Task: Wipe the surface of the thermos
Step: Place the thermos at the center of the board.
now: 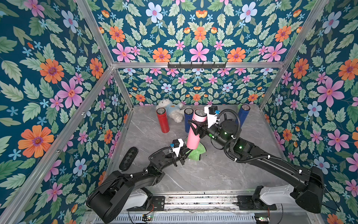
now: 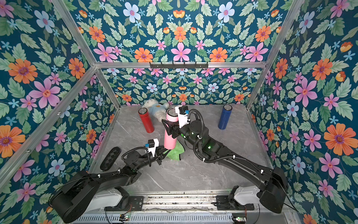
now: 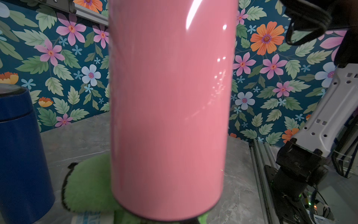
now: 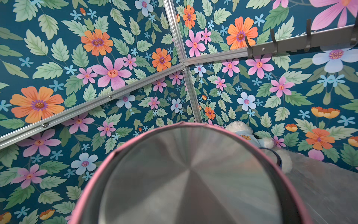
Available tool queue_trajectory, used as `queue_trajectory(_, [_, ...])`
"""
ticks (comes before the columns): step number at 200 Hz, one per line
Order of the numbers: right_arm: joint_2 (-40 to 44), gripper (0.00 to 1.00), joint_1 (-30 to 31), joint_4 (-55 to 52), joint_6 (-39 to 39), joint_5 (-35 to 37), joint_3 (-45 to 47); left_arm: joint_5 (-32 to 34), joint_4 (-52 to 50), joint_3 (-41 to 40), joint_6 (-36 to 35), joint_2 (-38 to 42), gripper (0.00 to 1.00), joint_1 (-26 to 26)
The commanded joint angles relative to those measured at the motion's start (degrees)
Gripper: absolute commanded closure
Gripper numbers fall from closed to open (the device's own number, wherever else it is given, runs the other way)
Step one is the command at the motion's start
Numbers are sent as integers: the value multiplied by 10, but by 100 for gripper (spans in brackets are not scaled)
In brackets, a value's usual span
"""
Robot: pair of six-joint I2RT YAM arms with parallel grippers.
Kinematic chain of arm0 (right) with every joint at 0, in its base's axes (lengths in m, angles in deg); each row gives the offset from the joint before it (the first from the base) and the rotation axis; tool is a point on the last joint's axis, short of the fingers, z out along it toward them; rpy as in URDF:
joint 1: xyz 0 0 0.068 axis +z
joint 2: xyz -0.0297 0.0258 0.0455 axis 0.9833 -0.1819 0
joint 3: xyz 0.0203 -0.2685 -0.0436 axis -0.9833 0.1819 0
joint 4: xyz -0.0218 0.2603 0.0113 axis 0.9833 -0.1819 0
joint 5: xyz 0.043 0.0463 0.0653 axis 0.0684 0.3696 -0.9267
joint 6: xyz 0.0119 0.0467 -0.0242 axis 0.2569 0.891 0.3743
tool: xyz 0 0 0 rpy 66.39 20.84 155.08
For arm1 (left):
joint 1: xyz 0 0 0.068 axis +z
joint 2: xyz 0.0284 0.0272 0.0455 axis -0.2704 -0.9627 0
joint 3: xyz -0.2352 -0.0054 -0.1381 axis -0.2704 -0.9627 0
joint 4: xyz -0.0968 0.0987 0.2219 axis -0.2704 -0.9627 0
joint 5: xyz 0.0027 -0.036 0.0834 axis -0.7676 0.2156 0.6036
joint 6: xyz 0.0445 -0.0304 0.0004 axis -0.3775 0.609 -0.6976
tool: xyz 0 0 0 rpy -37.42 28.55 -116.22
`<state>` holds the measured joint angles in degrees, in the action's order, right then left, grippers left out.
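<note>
- Right hand clamps around pink thermos just below its lid; thermos leans.
- Left hand pressed together, pinching green cloth, thermos base right beside it.

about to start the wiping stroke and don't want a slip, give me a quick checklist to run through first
1. right hand closed around pink thermos: ok
2. left hand shut on green cloth: ok
3. cloth touching the thermos wall: cannot tell; it sits by the base
4. thermos bottom clear of the table: ok
5. red thermos standing apart from the wiping path: ok
</note>
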<state>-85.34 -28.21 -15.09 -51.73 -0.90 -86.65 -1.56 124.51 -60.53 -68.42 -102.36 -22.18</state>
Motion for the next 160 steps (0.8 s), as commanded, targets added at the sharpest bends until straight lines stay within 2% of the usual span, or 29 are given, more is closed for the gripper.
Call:
queue_trajectory(1, [-6, 100, 3, -25, -39, 67, -13, -7, 108, 0, -1, 16, 100, -1])
queue_trajectory(24, [9, 100, 2, -62, -79, 133, -10, -1, 73, -6, -12, 38, 100, 0])
queue_trajectory(50, [49, 100, 3, -88, -100, 165, 9, 13, 26, -13, -28, 62, 100, 0])
queue_trajectory(73, [79, 100, -5, -98, -111, 179, 29, 38, -45, -12, -45, 88, 100, 0])
queue_trajectory(95, [89, 100, -48, -105, -89, 144, 44, 76, -129, -7, -61, 113, 100, 0])
queue_trajectory(119, [70, 100, -87, -38, -105, 133, 75, 122, -211, 2, -65, 140, 100, 0])
queue_trajectory(160, [-24, 100, -148, 132, -136, 118, 108, 182, -346, 37, -67, 178, 100, 0])
